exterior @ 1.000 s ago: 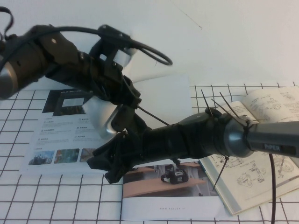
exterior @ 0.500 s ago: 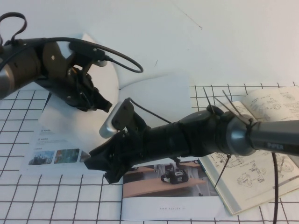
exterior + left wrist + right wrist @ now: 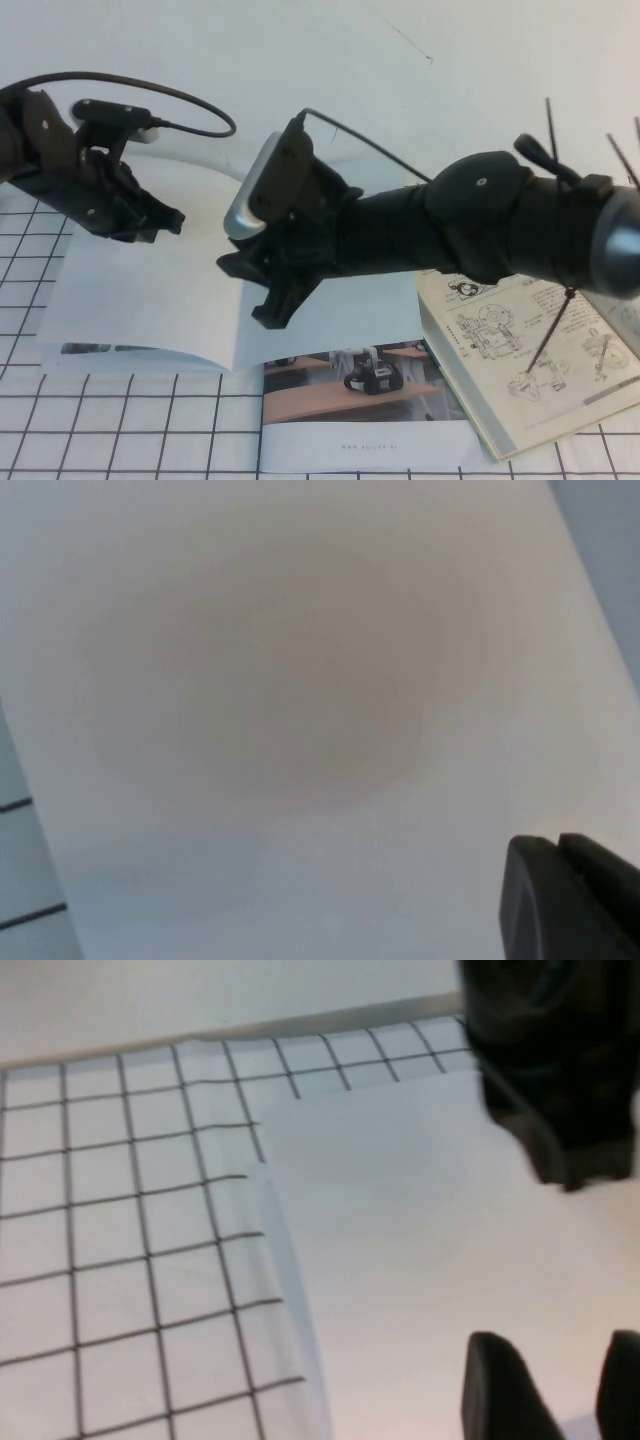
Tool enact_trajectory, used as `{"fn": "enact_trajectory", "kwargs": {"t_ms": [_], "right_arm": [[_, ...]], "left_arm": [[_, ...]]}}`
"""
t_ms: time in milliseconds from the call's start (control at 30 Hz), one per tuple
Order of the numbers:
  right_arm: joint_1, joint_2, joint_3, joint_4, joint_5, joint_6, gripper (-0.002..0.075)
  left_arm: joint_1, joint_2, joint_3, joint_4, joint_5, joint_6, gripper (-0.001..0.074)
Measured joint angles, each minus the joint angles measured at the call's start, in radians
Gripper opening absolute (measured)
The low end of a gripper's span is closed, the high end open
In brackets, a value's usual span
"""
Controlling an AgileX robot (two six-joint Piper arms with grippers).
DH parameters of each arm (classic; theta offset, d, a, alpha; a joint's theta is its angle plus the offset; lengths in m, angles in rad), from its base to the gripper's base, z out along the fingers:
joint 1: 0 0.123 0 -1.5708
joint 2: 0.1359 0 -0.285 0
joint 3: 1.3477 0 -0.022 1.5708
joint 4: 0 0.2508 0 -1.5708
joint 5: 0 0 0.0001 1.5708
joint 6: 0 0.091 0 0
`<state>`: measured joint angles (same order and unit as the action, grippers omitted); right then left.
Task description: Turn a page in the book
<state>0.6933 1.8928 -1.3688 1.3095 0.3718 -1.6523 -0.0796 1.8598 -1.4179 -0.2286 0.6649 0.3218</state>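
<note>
The book (image 3: 345, 332) lies open on the grid mat. Its page (image 3: 150, 295) has come over to the left and lies almost flat, plain pale face up; a strip of photos on the leaf beneath shows at its near edge. My left gripper (image 3: 160, 222) is shut, just above the page's plain face, which fills the left wrist view (image 3: 300, 680) beside the fingertips (image 3: 530, 852). My right gripper (image 3: 270, 305) is open and empty over the book's middle fold. In the right wrist view its gripper (image 3: 560, 1400) hovers above the pale page (image 3: 420, 1260).
A booklet with a black robot on wood (image 3: 365, 385) lies partly under the book's near right corner. A yellowish manual with line drawings (image 3: 520, 370) lies at the right. The black-lined grid mat (image 3: 120, 430) covers the table. The left arm's dark wrist (image 3: 560, 1060) shows beyond my right gripper.
The left gripper swept left with the page, which went from raised and curled to lying flat over the left side. The right arm lifted and drew back toward the right.
</note>
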Motion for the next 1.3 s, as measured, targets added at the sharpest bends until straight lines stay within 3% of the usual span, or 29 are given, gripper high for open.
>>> {"fn": "enact_trajectory", "kwargs": {"t_ms": [200,733,1033,1300], "right_arm": [[-0.037,-0.134,0.095,-0.17,-0.128,0.124,0.0226],[-0.067,-0.617,0.497,-0.177,-0.342,0.047,0.0227],[-0.067,-0.852,0.639,-0.164,-0.411,0.017,0.0227],[-0.067,-1.027,0.777,-0.053,-0.465,0.01,0.0227]], "left_arm": [[0.056,0.01,0.069,-0.048,-0.034,0.0,-0.0003],[0.071,0.046,0.191,-0.17,-0.115,0.097,-0.0002],[0.071,-0.14,0.191,-0.17,-0.08,0.101,-0.0002],[0.071,-0.409,0.197,-0.188,0.006,0.105,-0.0002]]}}
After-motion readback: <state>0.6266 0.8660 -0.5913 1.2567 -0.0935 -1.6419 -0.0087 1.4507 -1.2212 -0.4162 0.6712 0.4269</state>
